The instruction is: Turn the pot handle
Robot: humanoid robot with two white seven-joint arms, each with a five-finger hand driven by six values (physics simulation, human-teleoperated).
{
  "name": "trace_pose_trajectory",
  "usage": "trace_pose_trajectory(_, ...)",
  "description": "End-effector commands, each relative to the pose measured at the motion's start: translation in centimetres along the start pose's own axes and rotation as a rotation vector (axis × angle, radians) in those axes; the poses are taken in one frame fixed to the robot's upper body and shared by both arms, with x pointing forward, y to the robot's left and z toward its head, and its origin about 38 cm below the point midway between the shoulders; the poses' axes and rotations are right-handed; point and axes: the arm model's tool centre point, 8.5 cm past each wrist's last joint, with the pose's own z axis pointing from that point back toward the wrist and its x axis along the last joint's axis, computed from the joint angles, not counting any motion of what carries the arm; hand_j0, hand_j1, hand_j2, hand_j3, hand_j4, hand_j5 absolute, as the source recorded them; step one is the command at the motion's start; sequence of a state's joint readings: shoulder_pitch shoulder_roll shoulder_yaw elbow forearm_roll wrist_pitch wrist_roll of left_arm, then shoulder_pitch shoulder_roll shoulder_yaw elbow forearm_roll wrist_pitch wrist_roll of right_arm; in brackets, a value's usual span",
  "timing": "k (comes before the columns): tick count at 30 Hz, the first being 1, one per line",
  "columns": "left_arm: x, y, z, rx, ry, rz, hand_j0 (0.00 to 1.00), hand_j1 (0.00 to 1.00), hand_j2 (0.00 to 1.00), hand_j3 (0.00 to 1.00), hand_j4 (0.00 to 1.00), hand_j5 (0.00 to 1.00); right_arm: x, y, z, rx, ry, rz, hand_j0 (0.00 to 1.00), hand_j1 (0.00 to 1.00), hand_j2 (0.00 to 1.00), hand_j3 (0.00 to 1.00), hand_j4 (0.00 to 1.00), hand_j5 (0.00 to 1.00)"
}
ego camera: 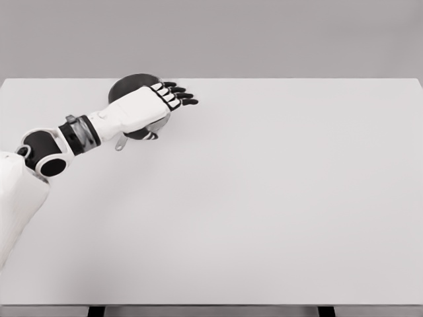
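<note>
Pot [127,84] sits at the table's [264,198] far left, under the left hand [153,105], fingers extended, holding nothing. Likely rigid, light, smooth metal: push the short handle [121,142] near its tip.

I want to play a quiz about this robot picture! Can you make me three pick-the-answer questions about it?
1. Where is the dark round pot on the white table?
A far left, near the back edge
B front right corner
C middle

2. How many robot arms can you see?
A none
B one
C two

3. How are the left hand's fingers?
A stretched out
B in a tight fist
C pinching a spoon

Answers: 1 A, the pot sits far left by the back edge. 2 B, only the left arm shows. 3 A, the dark fingers point out straight over the pot.
</note>
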State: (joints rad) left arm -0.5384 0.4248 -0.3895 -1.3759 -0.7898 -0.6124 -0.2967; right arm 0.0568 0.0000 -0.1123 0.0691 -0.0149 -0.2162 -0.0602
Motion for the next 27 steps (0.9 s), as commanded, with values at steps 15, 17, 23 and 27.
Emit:
trace_pose_trajectory(15,-2.0,-1.5,0.9,-0.006,0.061,0.052,1.0,1.0,1.0,1.0,1.0,1.0,0.0,0.0,0.0,-0.001,0.0,0.0,1.0,1.0,1.0,1.0,1.0,1.0)
trace_pose_trajectory(17,-2.2,-1.5,1.1,-0.005,0.07,0.056,1.0,1.0,1.0,1.0,1.0,1.0,0.0,0.0,0.0,0.0,0.0,0.0,1.0,1.0,1.0,1.0,1.0,1.0)
trace_pose_trajectory(23,-2.7,-1.6,1.6,-0.01,0.083,0.054,1.0,1.0,1.0,1.0,1.0,1.0,0.0,0.0,0.0,-0.001,0.0,0.0,1.0,1.0,1.0,1.0,1.0,1.0)
trace_pose_trajectory(27,-4.1,-1.4,3.7,-0.009,0.133,0.052,1.0,1.0,1.0,1.0,1.0,1.0,0.0,0.0,0.0,-0.001,0.0,0.0,1.0,1.0,1.0,1.0,1.0,1.0)
